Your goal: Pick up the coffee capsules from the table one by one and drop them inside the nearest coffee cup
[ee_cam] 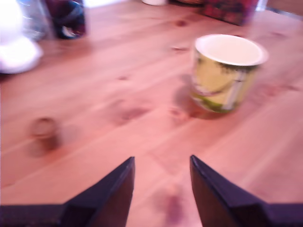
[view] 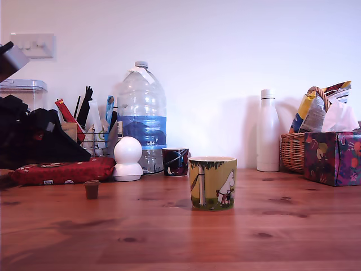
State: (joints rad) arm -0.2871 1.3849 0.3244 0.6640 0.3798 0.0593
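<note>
One brown coffee capsule (view: 92,189) stands on the table (view: 169,237), at about nine o'clock from the yellow-green coffee cup (view: 212,183) in the exterior view, well apart from it. In the blurred wrist view, the dark fingers (ee_cam: 111,196) are parted, holding and touching nothing, above bare wood.

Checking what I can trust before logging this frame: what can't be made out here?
- Capsule: motion-blurred in the wrist view, tiny in the exterior view.
- Mug inside: hidden by its wall in the exterior view.
- Gripper: only fingertips show; the wrist view's edge cuts off the rest.
</note>
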